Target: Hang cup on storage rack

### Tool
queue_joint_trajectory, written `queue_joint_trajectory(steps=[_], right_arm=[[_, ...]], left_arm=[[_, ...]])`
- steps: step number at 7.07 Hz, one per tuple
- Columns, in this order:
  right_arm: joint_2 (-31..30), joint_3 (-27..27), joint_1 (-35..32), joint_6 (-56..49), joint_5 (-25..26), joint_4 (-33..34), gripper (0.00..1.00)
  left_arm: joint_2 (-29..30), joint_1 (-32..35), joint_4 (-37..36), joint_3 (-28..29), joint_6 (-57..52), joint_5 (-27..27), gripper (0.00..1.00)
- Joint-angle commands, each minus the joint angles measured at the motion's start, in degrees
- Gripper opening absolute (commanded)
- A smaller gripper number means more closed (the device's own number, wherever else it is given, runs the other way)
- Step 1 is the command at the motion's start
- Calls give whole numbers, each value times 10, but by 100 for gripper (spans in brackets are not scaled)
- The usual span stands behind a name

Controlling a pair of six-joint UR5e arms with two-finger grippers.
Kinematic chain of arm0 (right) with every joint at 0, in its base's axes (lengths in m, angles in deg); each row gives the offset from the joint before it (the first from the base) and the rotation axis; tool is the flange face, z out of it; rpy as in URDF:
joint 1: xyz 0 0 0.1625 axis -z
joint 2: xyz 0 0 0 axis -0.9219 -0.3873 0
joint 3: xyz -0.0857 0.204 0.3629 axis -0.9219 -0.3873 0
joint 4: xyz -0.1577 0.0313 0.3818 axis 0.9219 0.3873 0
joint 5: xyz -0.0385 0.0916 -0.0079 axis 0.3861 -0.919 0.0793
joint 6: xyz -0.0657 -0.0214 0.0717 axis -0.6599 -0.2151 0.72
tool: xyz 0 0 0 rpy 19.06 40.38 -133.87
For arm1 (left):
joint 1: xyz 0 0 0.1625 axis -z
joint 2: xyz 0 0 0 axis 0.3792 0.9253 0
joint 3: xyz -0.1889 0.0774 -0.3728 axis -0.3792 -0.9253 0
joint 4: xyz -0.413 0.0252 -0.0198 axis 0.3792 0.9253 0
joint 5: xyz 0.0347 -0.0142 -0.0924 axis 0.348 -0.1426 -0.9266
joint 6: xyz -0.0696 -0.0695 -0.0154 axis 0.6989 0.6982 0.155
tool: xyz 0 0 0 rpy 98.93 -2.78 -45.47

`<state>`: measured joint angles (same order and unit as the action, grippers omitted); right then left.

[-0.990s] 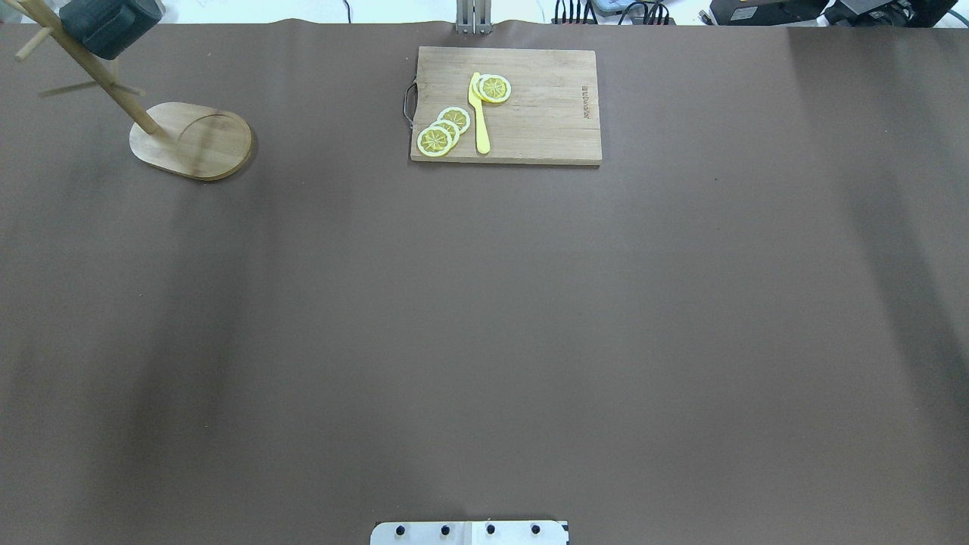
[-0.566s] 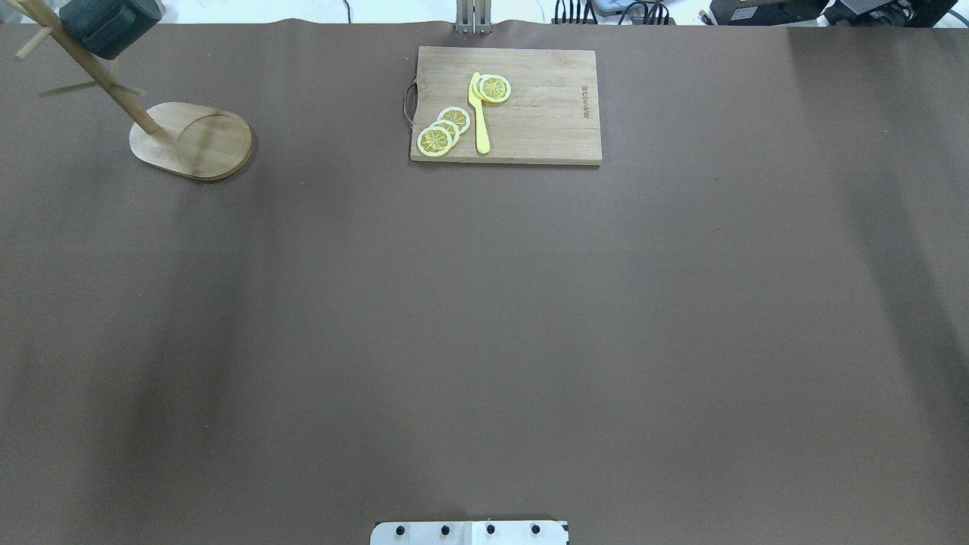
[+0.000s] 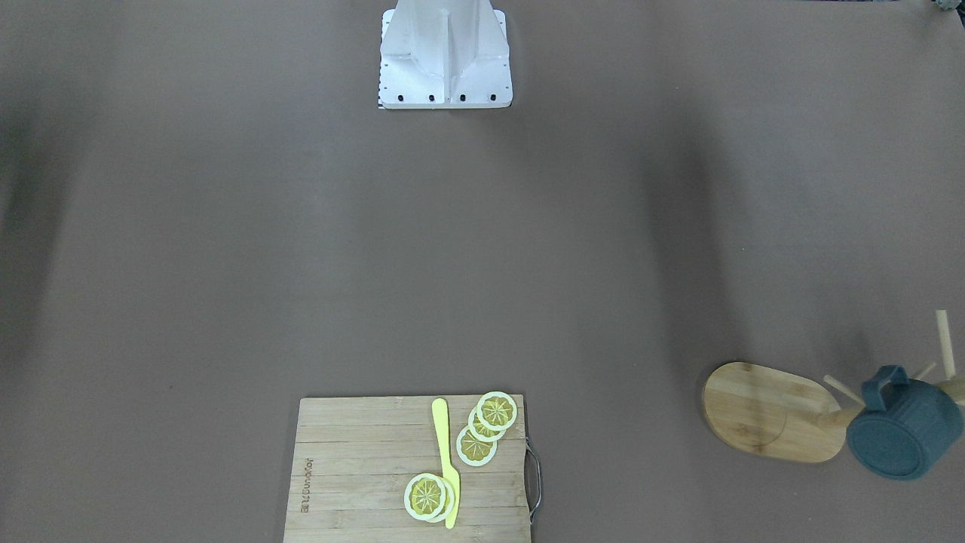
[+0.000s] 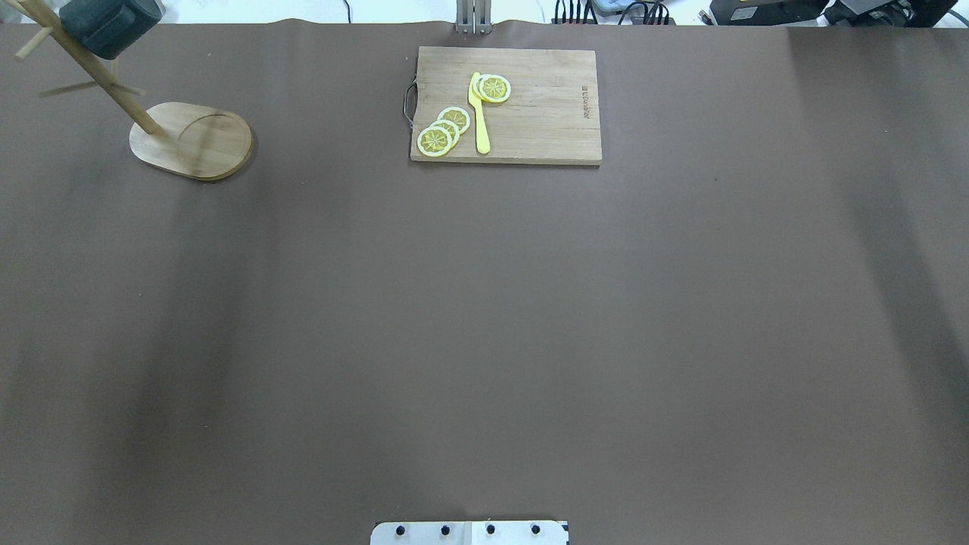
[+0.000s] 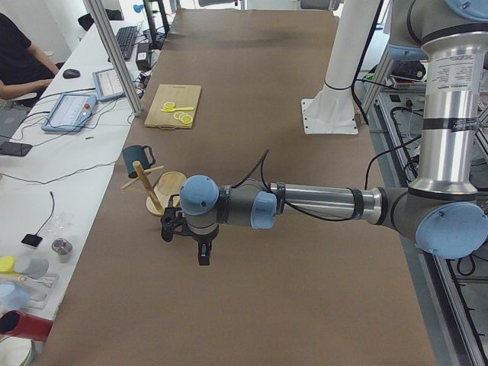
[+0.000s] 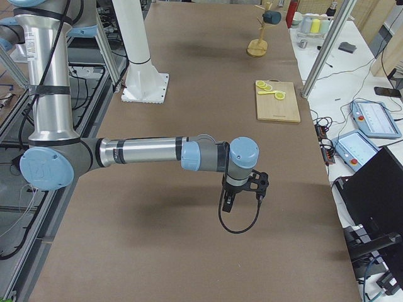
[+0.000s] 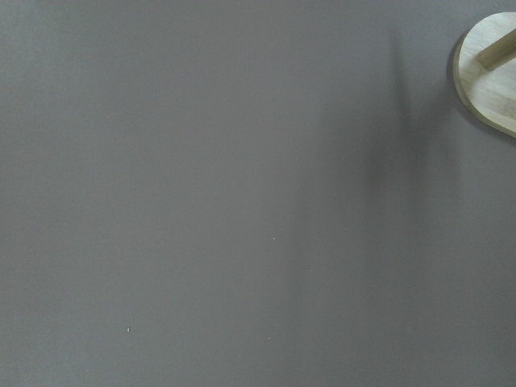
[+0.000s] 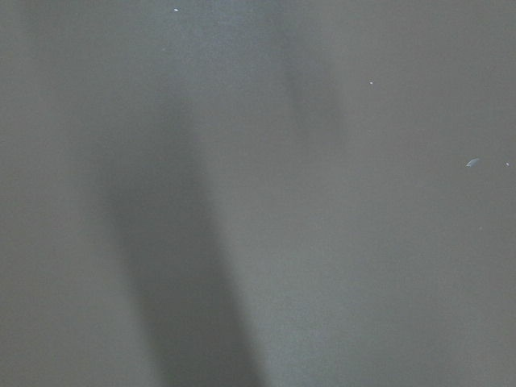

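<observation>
The dark blue-grey cup (image 4: pixel 110 26) hangs by its handle on a peg of the wooden storage rack (image 4: pixel 193 140) at the table's far left corner. Cup (image 3: pixel 901 434) and rack (image 3: pixel 769 411) also show in the front view. In the exterior left view the cup (image 5: pixel 137 158) hangs on the rack (image 5: pixel 164 191), and my left gripper (image 5: pixel 202 255) hovers over the table just short of the rack, apart from both. My right gripper (image 6: pixel 227 204) hovers over the table's other end, far from the cup (image 6: pixel 272 17). I cannot tell whether either gripper is open or shut. The rack's base (image 7: pixel 492 72) shows in the left wrist view.
A bamboo cutting board (image 4: pixel 506 106) with lemon slices (image 4: pixel 443 130) and a yellow knife (image 4: pixel 478 113) lies at the far middle of the table. The robot's white base (image 3: pixel 445 56) stands at the near middle edge. An operator and desks (image 5: pixel 46 91) are beyond the table's far side.
</observation>
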<state>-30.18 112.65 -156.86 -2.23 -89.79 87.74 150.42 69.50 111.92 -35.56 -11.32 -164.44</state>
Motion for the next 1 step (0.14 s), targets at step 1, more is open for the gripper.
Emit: queue_joint_trajectory(steps=[1], right_arm=[[0, 0, 0, 0, -1, 0, 100]], left_arm=[[-1, 1, 0, -1, 0, 0, 99]])
